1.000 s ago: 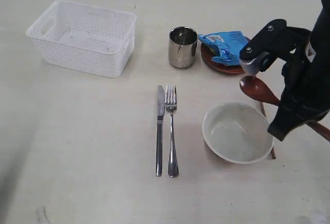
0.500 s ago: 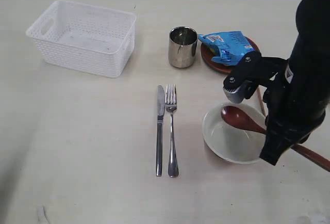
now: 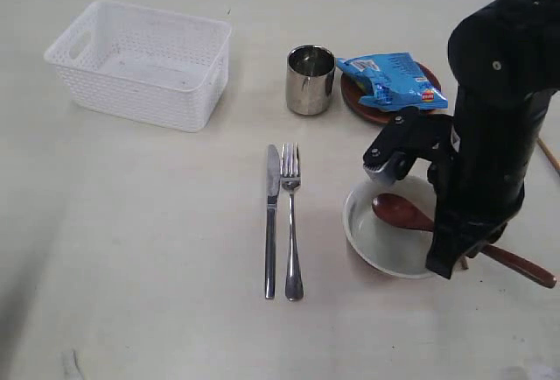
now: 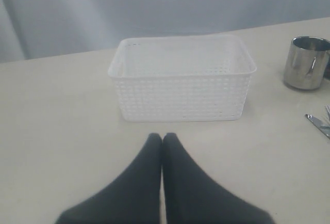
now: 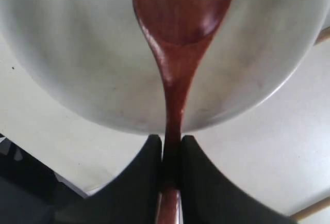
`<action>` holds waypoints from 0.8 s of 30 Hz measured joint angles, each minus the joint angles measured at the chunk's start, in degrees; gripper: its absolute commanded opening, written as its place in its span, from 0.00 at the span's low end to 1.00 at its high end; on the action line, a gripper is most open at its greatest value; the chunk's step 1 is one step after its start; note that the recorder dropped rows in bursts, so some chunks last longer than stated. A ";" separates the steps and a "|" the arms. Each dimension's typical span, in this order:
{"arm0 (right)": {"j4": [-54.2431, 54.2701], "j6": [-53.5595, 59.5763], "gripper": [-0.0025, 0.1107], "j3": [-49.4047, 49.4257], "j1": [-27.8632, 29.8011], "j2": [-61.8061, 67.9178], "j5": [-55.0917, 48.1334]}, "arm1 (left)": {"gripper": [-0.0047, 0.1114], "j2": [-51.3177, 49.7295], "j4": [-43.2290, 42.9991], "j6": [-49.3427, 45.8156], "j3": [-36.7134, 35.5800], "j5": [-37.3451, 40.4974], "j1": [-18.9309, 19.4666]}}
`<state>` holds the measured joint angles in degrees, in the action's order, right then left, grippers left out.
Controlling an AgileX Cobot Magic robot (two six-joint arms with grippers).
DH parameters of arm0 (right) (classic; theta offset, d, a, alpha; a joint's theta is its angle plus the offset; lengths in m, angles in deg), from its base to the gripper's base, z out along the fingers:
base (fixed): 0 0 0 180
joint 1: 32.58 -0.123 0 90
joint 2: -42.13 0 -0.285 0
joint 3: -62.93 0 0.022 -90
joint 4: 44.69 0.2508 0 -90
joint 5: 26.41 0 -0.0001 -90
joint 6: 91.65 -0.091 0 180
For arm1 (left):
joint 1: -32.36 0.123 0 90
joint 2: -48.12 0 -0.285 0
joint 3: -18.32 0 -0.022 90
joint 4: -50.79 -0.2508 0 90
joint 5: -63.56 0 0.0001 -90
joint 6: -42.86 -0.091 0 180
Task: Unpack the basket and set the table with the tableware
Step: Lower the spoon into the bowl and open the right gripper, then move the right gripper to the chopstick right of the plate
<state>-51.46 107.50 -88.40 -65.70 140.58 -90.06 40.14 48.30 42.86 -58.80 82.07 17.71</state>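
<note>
Our right gripper [image 5: 170, 149] is closed narrowly on the handle of the wooden spoon [image 5: 178, 7], with one dark finger pressed against each side of the thin neck. Straight ahead of the fingertips, the head of the spoon lies inside the pale bowl [image 5: 77, 53]. The handle crosses the bowl's rim just in front of the grip.

From the exterior view, the spoon [image 3: 398, 211] rests low in the bowl [image 3: 357, 227] and its handle runs back under the right arm and out behind it. The bowl sits on the table [image 3: 131, 249] directly below this gripper.

Beyond the bowl from the gripper are the small brown plate [image 3: 374, 117] with the blue snack packet [image 3: 394, 78] lying on it, and the steel cup [image 3: 310, 80] just beside them. The knife [image 3: 272, 222] and fork [image 3: 291, 222] lie side by side on the table, near the bowl on the side away from the right arm.

Our left gripper [image 4: 163, 139] is closed with nothing between its fingers, the tips touching. The white basket [image 4: 180, 97] stands upright on the table straight ahead of it, apart from the fingertips. The cup [image 4: 307, 63] is off to one side of the basket. In the exterior view, the basket [image 3: 131, 104] is well apart from the right gripper, and we see nothing inside it.
</note>
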 measured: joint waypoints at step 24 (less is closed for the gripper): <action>-8.95 -27.69 0.35 -13.67 5.51 0.21 -5.69 | 0.04 0.00 0.00 0.00 0.00 0.00 0.00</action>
<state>-60.41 79.81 -102.07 -60.19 140.79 -95.74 40.14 48.30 42.86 -58.80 82.07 17.71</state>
